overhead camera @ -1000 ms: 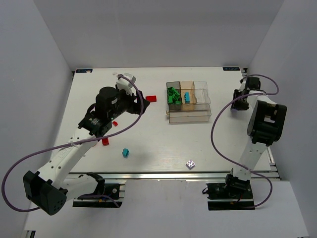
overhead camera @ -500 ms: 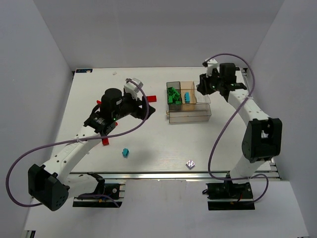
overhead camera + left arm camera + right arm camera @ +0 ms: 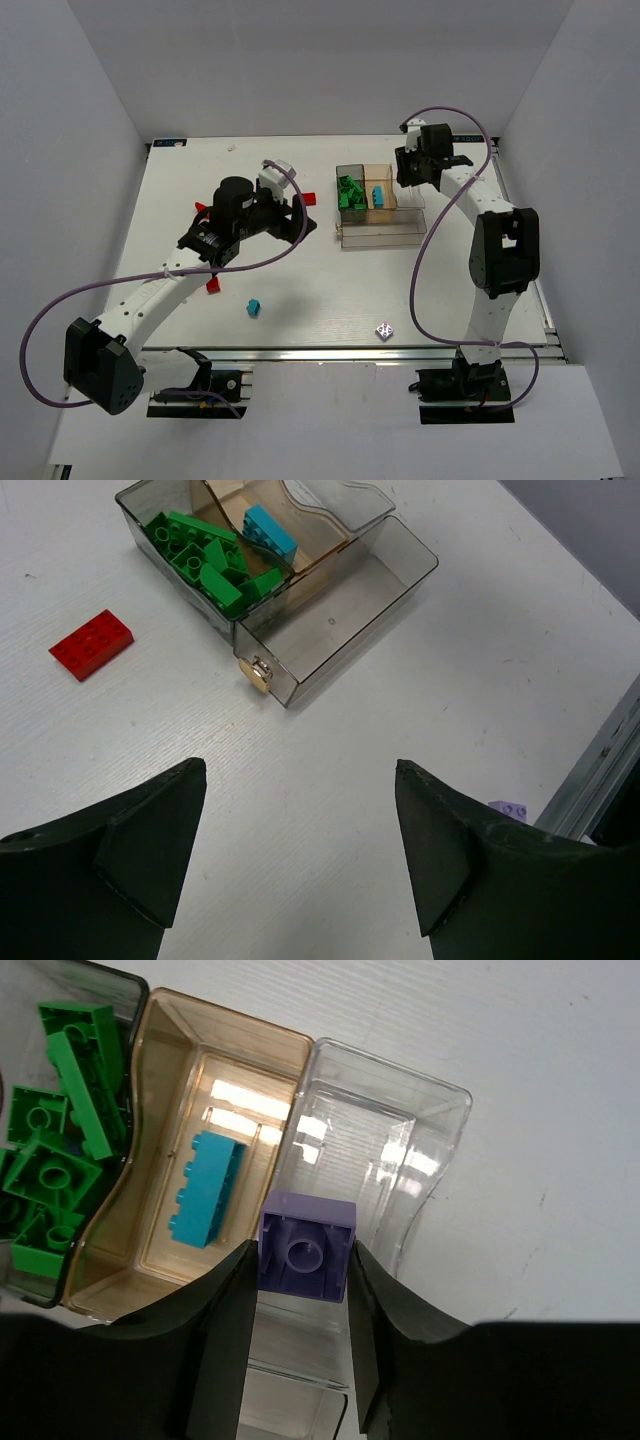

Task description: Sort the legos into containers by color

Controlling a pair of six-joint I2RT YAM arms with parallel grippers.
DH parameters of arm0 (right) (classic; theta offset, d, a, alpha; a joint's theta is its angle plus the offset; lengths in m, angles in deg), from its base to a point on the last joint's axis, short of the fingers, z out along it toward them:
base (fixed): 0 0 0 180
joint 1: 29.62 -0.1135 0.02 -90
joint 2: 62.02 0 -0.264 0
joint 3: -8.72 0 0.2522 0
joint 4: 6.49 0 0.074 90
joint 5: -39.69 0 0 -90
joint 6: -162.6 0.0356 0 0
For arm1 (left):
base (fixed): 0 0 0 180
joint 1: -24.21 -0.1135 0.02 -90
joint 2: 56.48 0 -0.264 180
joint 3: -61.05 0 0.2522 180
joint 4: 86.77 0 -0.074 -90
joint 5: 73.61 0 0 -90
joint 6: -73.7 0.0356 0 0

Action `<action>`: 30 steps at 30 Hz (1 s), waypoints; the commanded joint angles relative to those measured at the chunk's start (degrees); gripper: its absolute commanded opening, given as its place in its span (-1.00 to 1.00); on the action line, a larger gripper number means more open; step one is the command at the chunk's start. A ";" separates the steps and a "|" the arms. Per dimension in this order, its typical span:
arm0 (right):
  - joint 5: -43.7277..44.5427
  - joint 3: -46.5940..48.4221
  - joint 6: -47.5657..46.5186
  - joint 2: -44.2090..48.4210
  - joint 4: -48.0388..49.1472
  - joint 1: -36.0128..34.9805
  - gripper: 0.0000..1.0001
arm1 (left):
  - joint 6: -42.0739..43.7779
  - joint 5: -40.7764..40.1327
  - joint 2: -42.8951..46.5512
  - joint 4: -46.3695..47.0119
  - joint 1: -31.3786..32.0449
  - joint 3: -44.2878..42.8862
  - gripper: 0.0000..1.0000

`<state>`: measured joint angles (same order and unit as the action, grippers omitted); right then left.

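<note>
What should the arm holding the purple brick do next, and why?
Probably nudge the right end effector over the clear bin and open. Its purple brick hangs at the border between that empty bin and the tan bin, which already holds a cyan brick.

You have one tray (image 3: 382,237) of four compartments. Green bricks (image 3: 205,560): roughly six, piled too tightly for a sure count. Cyan: two, a boxed cyan brick (image 3: 208,1188) and a loose cyan brick (image 3: 254,307) at the tray's eight o'clock. Red bricks (image 3: 306,198): three showing on the tabletop (image 3: 450,290). Purple: two, a held purple brick (image 3: 307,1245) and a loose purple brick (image 3: 384,329) at the tray's six o'clock.
</note>
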<state>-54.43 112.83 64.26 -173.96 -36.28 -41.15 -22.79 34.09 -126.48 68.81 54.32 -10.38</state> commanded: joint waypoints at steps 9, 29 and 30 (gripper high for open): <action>2.19 3.52 0.78 -3.28 -3.39 0.72 -0.09 | -3.80 13.06 -5.84 2.74 1.53 -1.13 0.71; -48.75 -27.20 -44.77 28.76 -16.30 -1.02 0.06 | -21.89 -31.64 3.97 -23.08 6.54 5.44 -0.25; -50.09 -29.50 -48.14 30.36 -18.14 -1.82 0.12 | -22.78 -33.32 4.69 -24.14 6.54 6.42 -0.23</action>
<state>-87.15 89.48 35.67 -147.71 -46.57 -40.32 -38.85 13.26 -126.13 52.88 61.40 -7.01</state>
